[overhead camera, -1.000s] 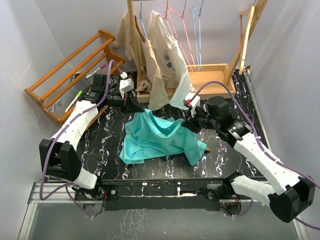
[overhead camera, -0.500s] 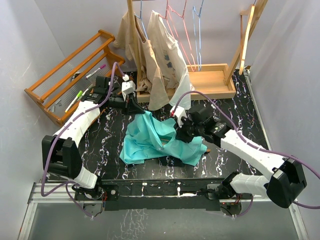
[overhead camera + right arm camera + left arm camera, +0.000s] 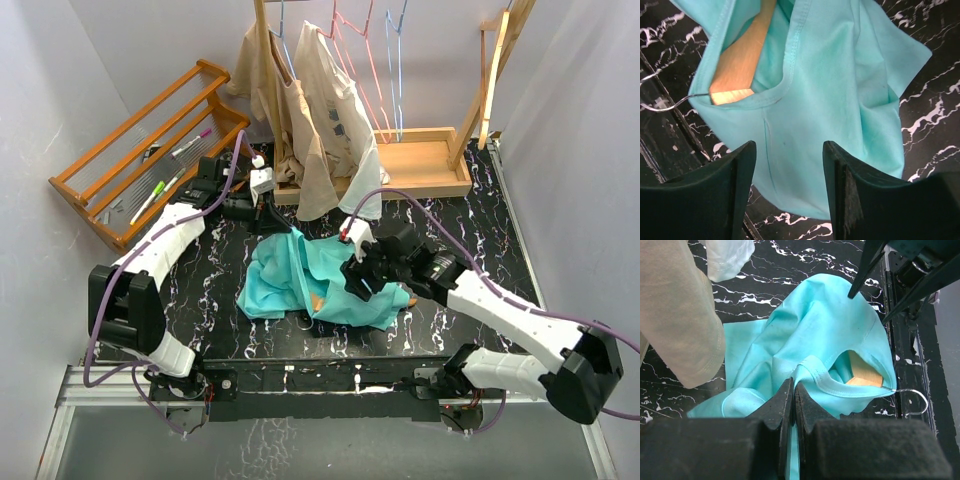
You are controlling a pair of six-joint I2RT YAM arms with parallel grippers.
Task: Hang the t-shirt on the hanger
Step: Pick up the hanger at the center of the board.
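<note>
The teal t-shirt (image 3: 290, 282) lies crumpled on the black marble table. The wooden hanger (image 3: 864, 376) is inside it: one arm shows through the neck opening and the metal hook (image 3: 912, 399) pokes out. My left gripper (image 3: 272, 218) is at the shirt's far edge, shut on a fold of the neckline (image 3: 793, 390). My right gripper (image 3: 358, 283) hovers over the shirt's right half with its jaws open and nothing between them (image 3: 789, 150). In the right wrist view the hanger arm (image 3: 742, 55) and hook (image 3: 665, 102) show at the collar.
Two beige shirts (image 3: 310, 110) hang from a wooden stand whose base (image 3: 425, 165) sits behind the t-shirt. Pink and blue wire hangers (image 3: 385, 60) hang beside them. A slatted wooden rack (image 3: 140, 150) with markers leans at the far left.
My right gripper has moved left and toward the near edge, opened and let go of the cloth. The t-shirt has sunk flatter. The left gripper stays shut on it.
</note>
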